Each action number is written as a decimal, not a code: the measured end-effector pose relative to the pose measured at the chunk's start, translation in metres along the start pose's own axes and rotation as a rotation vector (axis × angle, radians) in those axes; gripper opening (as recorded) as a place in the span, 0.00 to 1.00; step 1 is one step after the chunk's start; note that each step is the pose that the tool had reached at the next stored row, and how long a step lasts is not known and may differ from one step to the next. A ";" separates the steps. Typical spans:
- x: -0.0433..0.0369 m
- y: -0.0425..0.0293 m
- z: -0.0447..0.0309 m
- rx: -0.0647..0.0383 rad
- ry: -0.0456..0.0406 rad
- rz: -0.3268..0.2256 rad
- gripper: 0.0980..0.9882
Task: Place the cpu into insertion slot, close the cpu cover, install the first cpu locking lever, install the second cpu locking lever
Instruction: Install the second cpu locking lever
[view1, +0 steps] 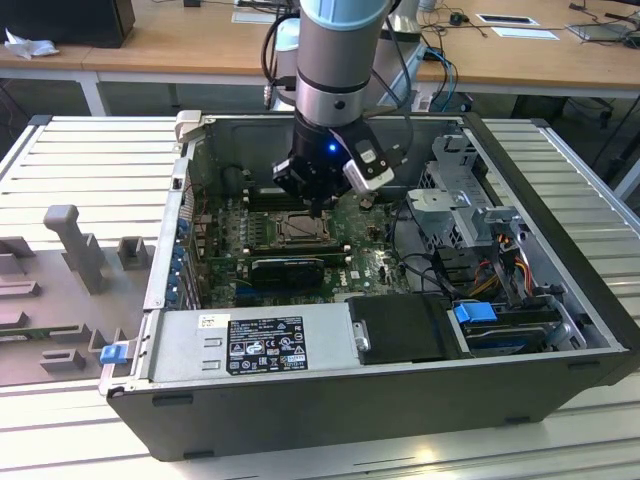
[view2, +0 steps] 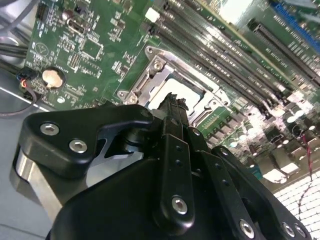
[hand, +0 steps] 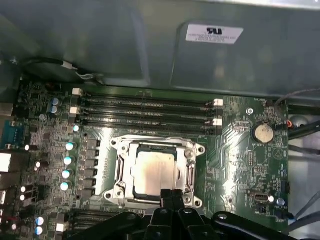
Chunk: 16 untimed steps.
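Note:
The cpu (hand: 155, 169) lies flat in the insertion slot (hand: 116, 187) of the green motherboard, its pale metal top showing through the window of the cpu cover (hand: 129, 161). The silvery cover lies down over the slot, around the chip. My gripper (hand: 172, 193) is shut, with its black fingertips pressed together at the slot's edge, just above the cover frame. In the second wrist view the shut gripper (view2: 173, 104) points down at the cpu (view2: 176, 88) and the cover (view2: 153, 70). In the exterior view the gripper (view1: 318, 207) hangs inside the computer case over the slot (view1: 297, 231).
Long black memory slots (hand: 145, 111) run beside the socket. A row of capacitors (hand: 68, 160) stands on its other side. A coin battery (hand: 262, 133) sits on the board. The case walls (view1: 170, 250), a drive cage (view1: 470, 200) and cable bundles (view1: 500, 265) hem in the arm.

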<state>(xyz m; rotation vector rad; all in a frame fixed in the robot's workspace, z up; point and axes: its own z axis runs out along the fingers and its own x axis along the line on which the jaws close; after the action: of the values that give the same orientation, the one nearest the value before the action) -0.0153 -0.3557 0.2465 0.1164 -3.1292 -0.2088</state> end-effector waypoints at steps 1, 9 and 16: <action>0.0001 -0.0018 0.0005 0.000 -0.0001 0.000 0.01; 0.0033 -0.0185 0.0039 -0.003 0.0021 -0.012 0.01; 0.0125 -0.0242 0.0048 -0.007 0.0005 -0.003 0.01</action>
<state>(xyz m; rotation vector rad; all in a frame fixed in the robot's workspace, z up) -0.0260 -0.3799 0.2385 0.1216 -3.1277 -0.2194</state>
